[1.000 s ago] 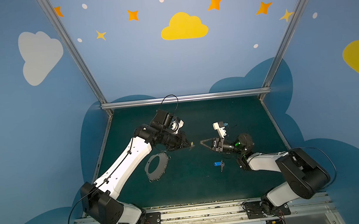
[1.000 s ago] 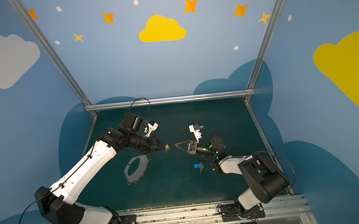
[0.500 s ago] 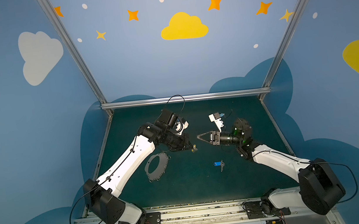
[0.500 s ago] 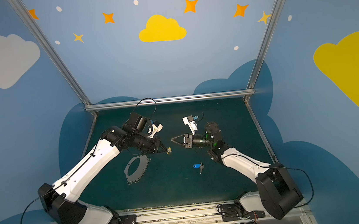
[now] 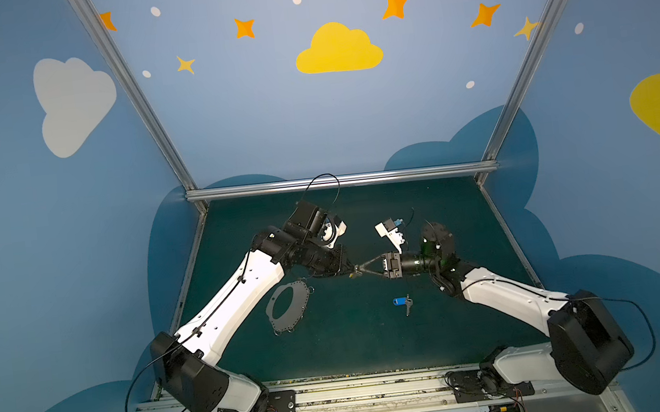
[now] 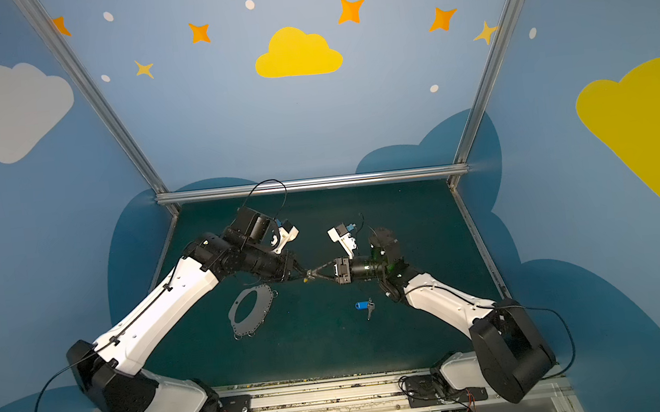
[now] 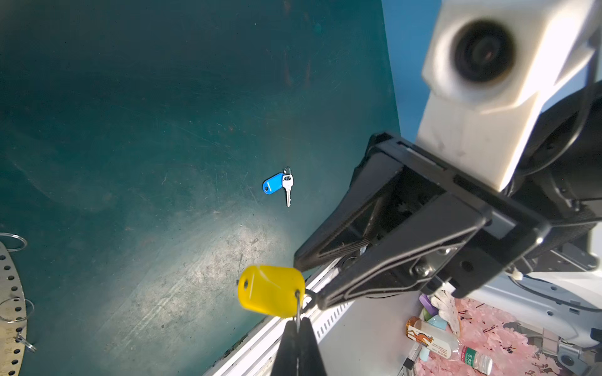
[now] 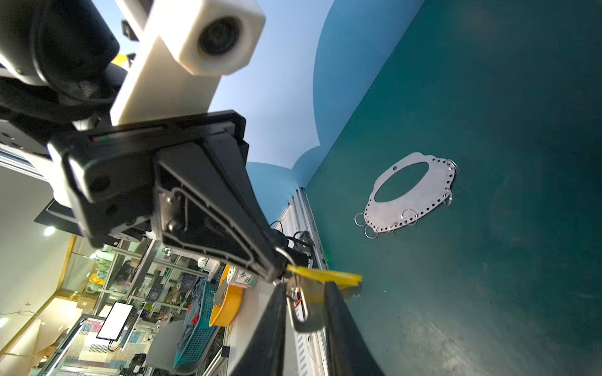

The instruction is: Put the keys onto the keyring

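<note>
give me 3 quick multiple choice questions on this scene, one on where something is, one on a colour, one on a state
1. Where is the blue-tagged key?
a) flat on the green mat, apart from the keyring plate
b) hooked on that plate
c) held in the air

2. What colour is the tag on the key held up between the two arms?
a) red
b) blue
c) yellow

3. What state is the left gripper in?
a) wide open and empty
b) shut on the raised key's split ring
c) lying on the mat

Answers:
1 a: both top views show it alone on the mat, to the right of the plate.
2 c: the left wrist view shows a yellow tag.
3 b: its fingertips pinch the ring with no gap.
</note>
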`<state>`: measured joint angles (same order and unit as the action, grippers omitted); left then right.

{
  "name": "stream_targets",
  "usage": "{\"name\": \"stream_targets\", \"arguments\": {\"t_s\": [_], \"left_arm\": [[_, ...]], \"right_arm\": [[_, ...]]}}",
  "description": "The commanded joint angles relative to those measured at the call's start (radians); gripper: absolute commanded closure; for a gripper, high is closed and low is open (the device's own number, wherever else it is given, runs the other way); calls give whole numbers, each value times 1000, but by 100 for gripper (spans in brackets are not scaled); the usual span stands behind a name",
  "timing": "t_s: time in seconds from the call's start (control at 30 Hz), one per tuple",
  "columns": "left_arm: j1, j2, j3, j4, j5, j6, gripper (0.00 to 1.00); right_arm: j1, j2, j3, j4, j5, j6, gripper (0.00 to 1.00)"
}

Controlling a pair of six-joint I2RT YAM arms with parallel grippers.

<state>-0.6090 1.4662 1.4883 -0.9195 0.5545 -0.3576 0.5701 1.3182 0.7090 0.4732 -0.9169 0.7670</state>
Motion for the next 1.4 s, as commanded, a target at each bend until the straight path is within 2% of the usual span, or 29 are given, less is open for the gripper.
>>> {"name": "stream_targets", "arguments": {"t_s": [0.0, 0.1, 0.3, 0.5, 0.8, 1.03, 1.2, 1.37], "left_arm": [[-1, -28, 6, 8, 3, 18, 96], [-1, -28, 6, 5, 21, 25, 96], [-1, -28, 12, 7, 73, 37, 96], [-1, -21, 15, 12, 100, 45, 96], [-3, -18, 5, 28, 155, 43, 96], [-8, -15, 3, 21, 182, 51, 96], [-9, -13, 1, 15, 176, 54, 96], [-9, -11, 0, 11, 174, 55, 96]], "right_arm": [[-11, -67, -31, -9, 68, -74, 67], [-12, -118, -78, -38, 150, -157, 61], [15, -191, -150, -15, 275, -367, 60], [97, -203, -189, 20, 404, -545, 57], [156, -175, -204, 148, 438, -612, 56], [177, -176, -184, 142, 478, -662, 56], [186, -200, -171, 103, 460, -685, 65], [188, -234, -168, 61, 487, -704, 94]]}}
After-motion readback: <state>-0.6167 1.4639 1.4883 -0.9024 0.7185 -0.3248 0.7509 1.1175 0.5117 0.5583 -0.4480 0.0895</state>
